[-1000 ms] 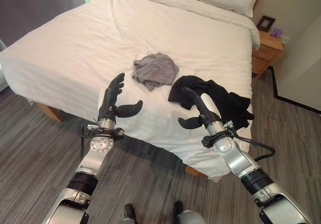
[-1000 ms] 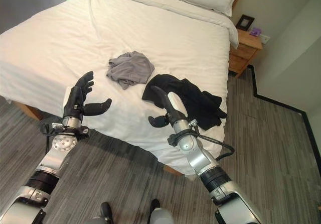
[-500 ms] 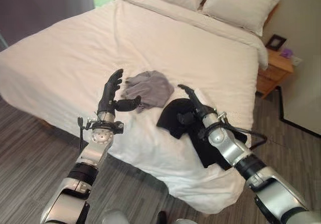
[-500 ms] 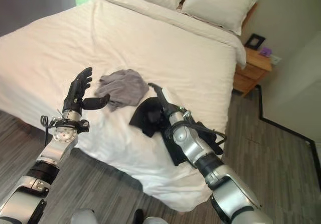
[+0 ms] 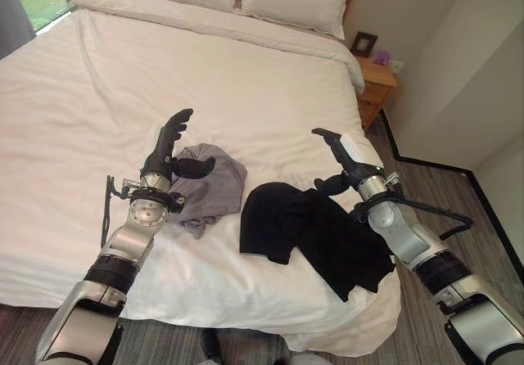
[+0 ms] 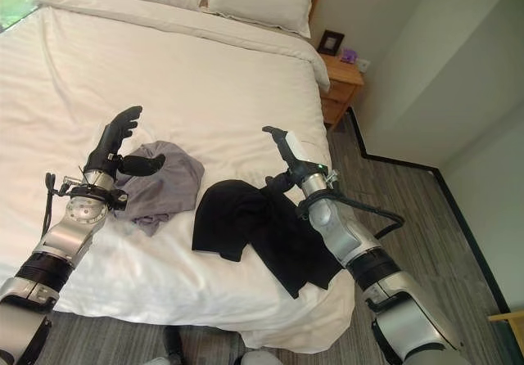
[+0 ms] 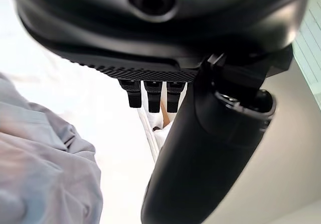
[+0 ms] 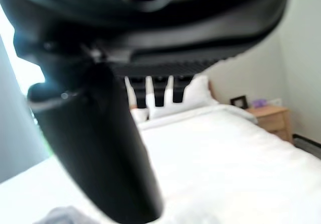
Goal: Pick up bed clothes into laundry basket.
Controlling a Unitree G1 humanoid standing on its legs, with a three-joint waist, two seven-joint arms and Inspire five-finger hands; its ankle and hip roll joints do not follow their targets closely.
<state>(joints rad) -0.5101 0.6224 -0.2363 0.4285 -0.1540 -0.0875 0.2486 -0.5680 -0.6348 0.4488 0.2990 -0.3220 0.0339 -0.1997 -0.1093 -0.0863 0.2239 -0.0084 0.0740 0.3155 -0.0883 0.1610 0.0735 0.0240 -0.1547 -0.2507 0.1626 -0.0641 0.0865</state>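
I have two garments to clear off the bed (image 5: 98, 70): a grey shirt (image 5: 210, 187) lying crumpled right under and just past my left hand (image 5: 168, 148), and a black top (image 5: 315, 230) spread flat just below and inboard of my right hand (image 5: 344, 156). Both look light, limp and easy to bunch, so I judge they will sag and trail when lifted. I would pinch each at a raised fold near the middle of the heap, not at an edge. My left hand hangs above the grey shirt with fingers straight and thumb out sideways, holding nothing. My right hand is raised with fingers extended too, thumb apart, clear of the black top and empty. I can't see a laundry basket from here.
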